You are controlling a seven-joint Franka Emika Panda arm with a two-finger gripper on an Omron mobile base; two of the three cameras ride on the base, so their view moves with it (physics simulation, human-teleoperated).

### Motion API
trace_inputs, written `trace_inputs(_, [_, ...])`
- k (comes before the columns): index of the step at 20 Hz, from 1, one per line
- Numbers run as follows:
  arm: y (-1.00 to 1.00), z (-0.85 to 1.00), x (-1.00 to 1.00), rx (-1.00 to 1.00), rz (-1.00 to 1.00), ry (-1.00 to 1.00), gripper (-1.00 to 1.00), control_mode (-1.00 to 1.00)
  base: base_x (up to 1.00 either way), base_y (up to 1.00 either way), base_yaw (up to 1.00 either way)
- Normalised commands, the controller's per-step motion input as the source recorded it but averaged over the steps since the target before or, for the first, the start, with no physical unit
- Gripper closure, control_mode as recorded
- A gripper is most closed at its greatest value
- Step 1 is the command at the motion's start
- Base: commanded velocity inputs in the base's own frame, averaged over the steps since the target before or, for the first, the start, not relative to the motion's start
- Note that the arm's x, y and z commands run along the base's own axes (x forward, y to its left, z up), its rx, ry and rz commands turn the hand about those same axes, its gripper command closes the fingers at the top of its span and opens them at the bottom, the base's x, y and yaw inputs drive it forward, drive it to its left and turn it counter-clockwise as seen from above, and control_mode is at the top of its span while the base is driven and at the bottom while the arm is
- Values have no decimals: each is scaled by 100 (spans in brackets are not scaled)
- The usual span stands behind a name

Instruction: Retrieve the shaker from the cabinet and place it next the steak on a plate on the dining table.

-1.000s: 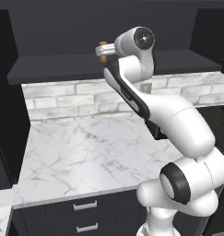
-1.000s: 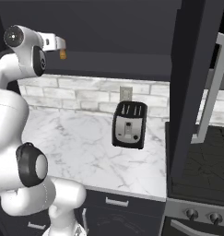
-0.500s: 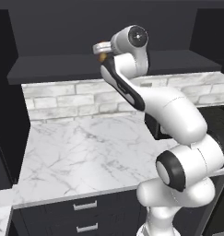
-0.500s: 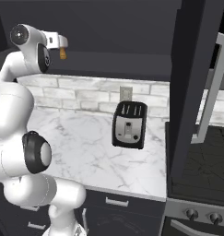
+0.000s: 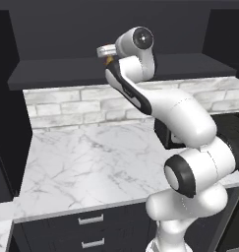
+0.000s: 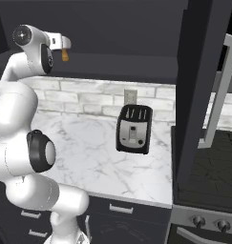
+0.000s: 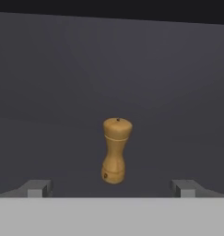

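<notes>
Change from earlier pictures: in the left base view the arm's upper joint has shifted a little leftward and up, toward the upper middle of the frame; in the right base view the hand has edged rightward along the upper left. The counter and toaster keep their places in the frame.

Writing: none legible on any item.

Shaker (image 7: 114, 150): tan-brown wood, waisted. Stands upright on the dark cabinet (image 5: 52, 78) shelf, long axis vertical, rounded cap uppermost, narrower foot below. Middle of the hand view, slightly below centre, against the plain charcoal back panel. In the right base view it shows as a small tan shape (image 6: 65, 55) at the upper left, just below the hand's tip; in the left base view a sliver (image 5: 109, 60) shows beside the wrist.

Gripper (image 7: 112, 188): jaws spread wide, one fingertip (image 7: 37, 188) at the lower left and one at the lower right, the shaker between them and further back, not touched.

Toaster (image 6: 133, 128): black, two slots, on the marble counter (image 5: 91, 162), centre of the right base view.
</notes>
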Motion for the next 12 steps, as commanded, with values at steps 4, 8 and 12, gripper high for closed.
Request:
trace_inputs(4, [0,-22,7,0,0,0,-100,-100,0,0,0])
trace_inputs(8, [0,-13,12,1,0,0,-100,-100,0,0,0])
trace_inputs(12, [0,-6,16,2,0,0,-100,-100,0,0,0])
